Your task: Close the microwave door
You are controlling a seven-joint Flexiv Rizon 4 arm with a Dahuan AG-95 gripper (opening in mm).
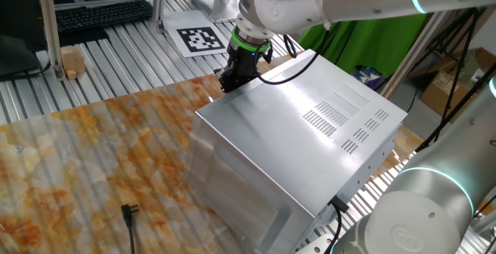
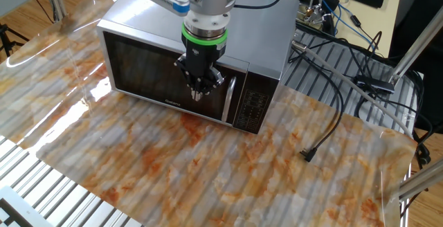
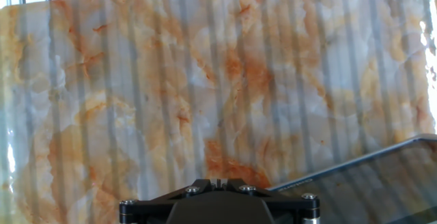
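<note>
The microwave point(image 2: 135, 9) is a silver box on the marbled table; in one fixed view I see its vented casing point(image 1: 310, 130) from behind. The microwave door point(image 2: 149, 68), dark with a silver rim, lies flat against the front face in the other fixed view. In the hand view its dark panel point(image 3: 369, 183) shows at the lower right. My gripper point(image 2: 199, 94) points down just in front of the door's right part, near the handle, fingers together and empty. It also shows at the box's far edge point(image 1: 231, 80) and at the bottom of the hand view point(image 3: 218, 182).
The microwave's black cable ends in a plug point(image 2: 308, 154) lying on the table, seen in both fixed views point(image 1: 130, 214). A marker board point(image 1: 200, 39), a keyboard point(image 1: 101, 14) and a wooden block point(image 1: 72, 60) lie beyond the table. Loose cables point(image 2: 346, 82) hang at the right.
</note>
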